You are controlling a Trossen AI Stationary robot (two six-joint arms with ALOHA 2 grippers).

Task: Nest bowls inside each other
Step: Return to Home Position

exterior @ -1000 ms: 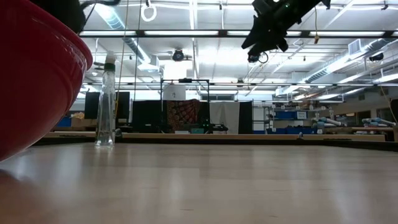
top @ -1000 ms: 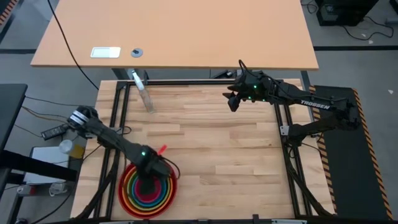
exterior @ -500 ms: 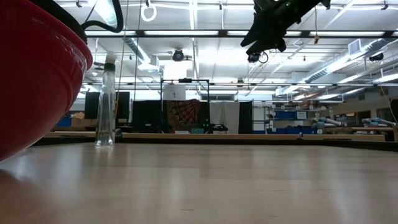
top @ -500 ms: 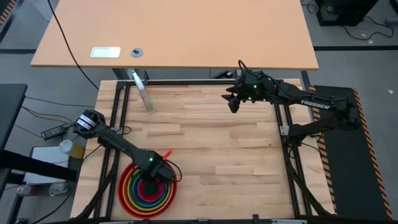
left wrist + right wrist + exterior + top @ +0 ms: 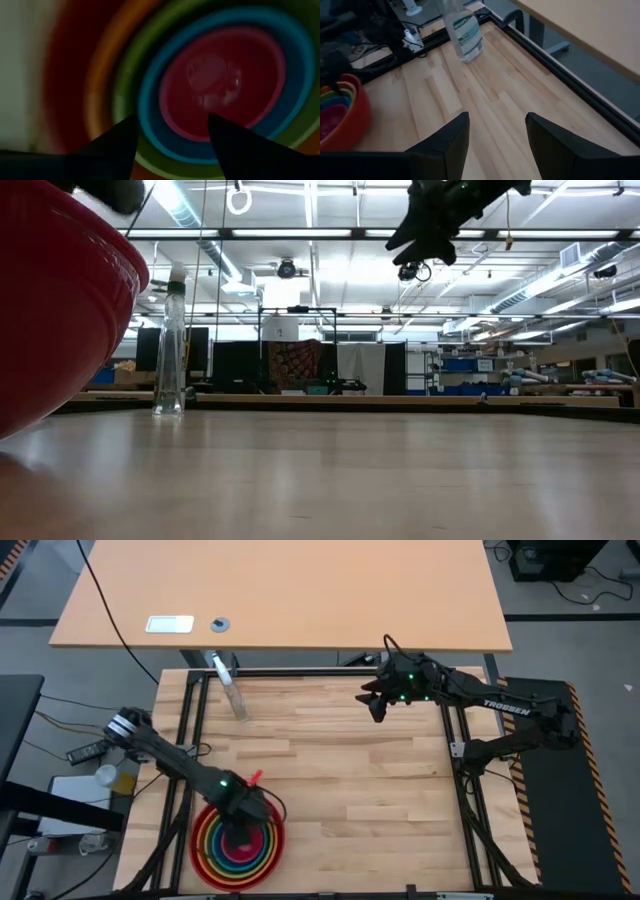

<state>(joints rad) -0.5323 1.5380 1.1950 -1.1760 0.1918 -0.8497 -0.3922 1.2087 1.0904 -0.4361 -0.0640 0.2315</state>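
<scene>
Several coloured bowls sit nested (image 5: 225,852) at the table's near left, the red outer bowl (image 5: 50,310) resting on the wood. From the rim inward I see orange, green and blue rings, with a pink bowl (image 5: 222,85) innermost. My left gripper (image 5: 172,137) hangs open just above the stack (image 5: 240,832), pointing down, its fingers over the inner bowls and touching nothing that shows. My right gripper (image 5: 372,708) waits open in the air over the far right of the table (image 5: 495,135).
A clear plastic bottle (image 5: 236,700) stands upright near the far left edge (image 5: 465,30). Black frame rails (image 5: 190,740) run along the table's sides. Bare wood (image 5: 370,790) spreads across the middle and right.
My left arm has barely moved and stays over the bowls, but its gripper has opened. The nested bowls have stayed where they were.
</scene>
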